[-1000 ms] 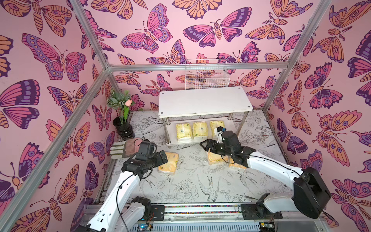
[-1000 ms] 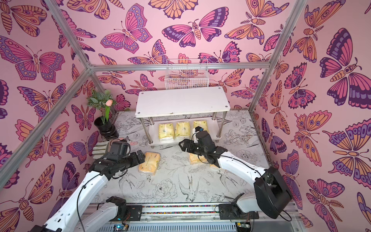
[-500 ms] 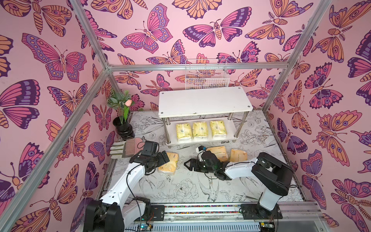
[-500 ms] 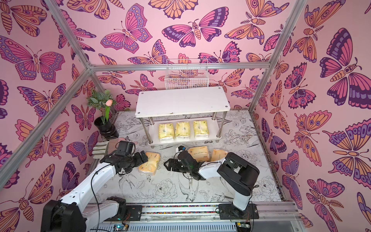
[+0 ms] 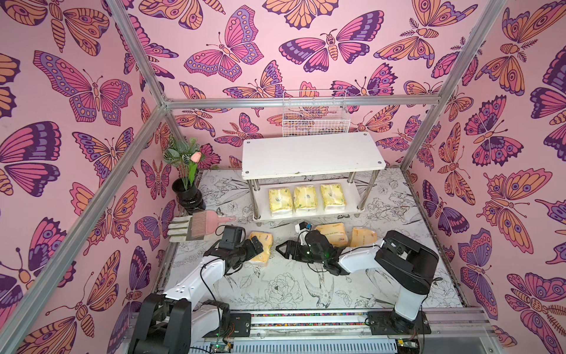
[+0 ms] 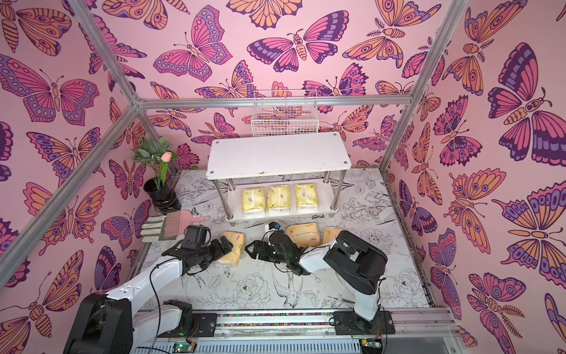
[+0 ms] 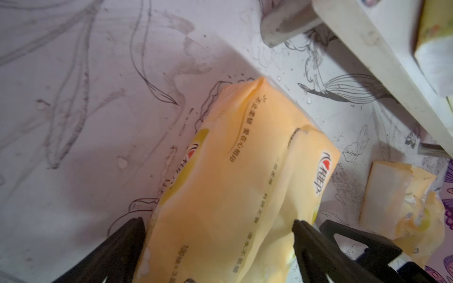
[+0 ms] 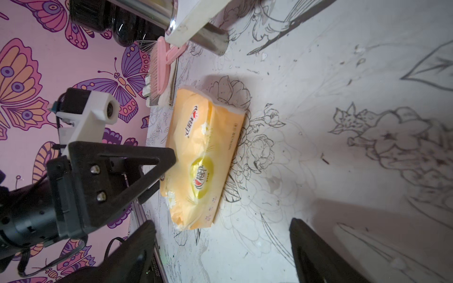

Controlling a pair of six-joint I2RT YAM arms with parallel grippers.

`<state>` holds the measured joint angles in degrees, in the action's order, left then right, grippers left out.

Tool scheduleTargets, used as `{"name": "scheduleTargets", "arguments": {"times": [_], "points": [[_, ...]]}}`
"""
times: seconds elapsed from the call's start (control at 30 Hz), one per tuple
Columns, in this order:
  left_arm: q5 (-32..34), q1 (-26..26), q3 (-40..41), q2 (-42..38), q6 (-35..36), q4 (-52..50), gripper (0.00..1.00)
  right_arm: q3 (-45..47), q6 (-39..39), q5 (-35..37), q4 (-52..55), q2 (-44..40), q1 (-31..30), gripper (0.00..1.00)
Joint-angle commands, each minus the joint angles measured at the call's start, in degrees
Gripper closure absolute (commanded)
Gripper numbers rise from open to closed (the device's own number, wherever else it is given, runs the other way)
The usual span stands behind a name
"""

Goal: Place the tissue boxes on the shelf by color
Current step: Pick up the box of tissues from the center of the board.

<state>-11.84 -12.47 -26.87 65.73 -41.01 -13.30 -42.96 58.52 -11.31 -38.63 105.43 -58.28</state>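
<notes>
The shelf (image 5: 312, 154) holds three pale packs (image 5: 305, 199) on its lower board. At its 7 o'clock, the left end effector (image 5: 258, 247) straddles an orange pack (image 5: 263, 237); the right end effector (image 5: 280, 249), low, gapes empty.

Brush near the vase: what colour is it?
The brush is pink; right wrist view shows best.

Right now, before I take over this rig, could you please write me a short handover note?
Left gripper: open around one orange-yellow tissue pack, which rests on the table.
Right gripper: open, holding nothing, beside that pack.
Done: three pale lemon tissue packs sit in a row on the lower board of the shelf.
To do: shelve all three orange-yellow packs. The other two lie on the table in front of the shelf. The top board bears no packs.
</notes>
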Motion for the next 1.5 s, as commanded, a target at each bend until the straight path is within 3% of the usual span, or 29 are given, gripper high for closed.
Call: {"name": "scheduleTargets", "arguments": {"times": [0.0, 0.17, 0.4, 0.57, 0.87, 1.17, 1.27, 1.47], "points": [[-3.4, -2.6, 1.0, 0.2, -1.9, 4.9, 0.0, -1.7, 0.6, -1.5, -0.8, 1.8, -0.2, 0.11], [-1.1, -7.7, 0.9, 0.1, -3.9, 5.5, 0.0, -1.3, 1.4, -1.8, -1.4, 2.5, 0.3, 0.11], [6.9, -5.1, 1.4, -1.1, -6.9, 5.7, 0.0, -0.7, 1.5, -1.8, -0.6, 3.2, 1.8, 0.11], [4.1, -1.5, -1.0, 3.6, -6.7, 7.4, 0.0, -2.3, 1.4, -4.0, -0.2, 5.3, 3.0, 0.11], [-5.4, -1.0, -4.4, 16.0, -7.6, 14.4, 0.0, -6.6, 1.9, -11.3, -0.5, 10.2, 3.2, 0.12], [-8.6, -1.2, -0.7, 18.8, -10.7, 20.9, 0.0, -5.8, 10.9, -19.7, -18.8, 19.2, 4.0, 0.15], [-8.6, -1.5, 0.5, 18.4, -10.9, 21.3, 0.0, -4.5, 12.7, -19.6, -22.5, 19.6, 4.6, 0.22], [-8.7, -2.1, 2.3, 15.5, -11.1, 21.5, 0.0, -3.5, 12.3, -20.6, -22.7, 17.1, 5.2, 0.59]]}}
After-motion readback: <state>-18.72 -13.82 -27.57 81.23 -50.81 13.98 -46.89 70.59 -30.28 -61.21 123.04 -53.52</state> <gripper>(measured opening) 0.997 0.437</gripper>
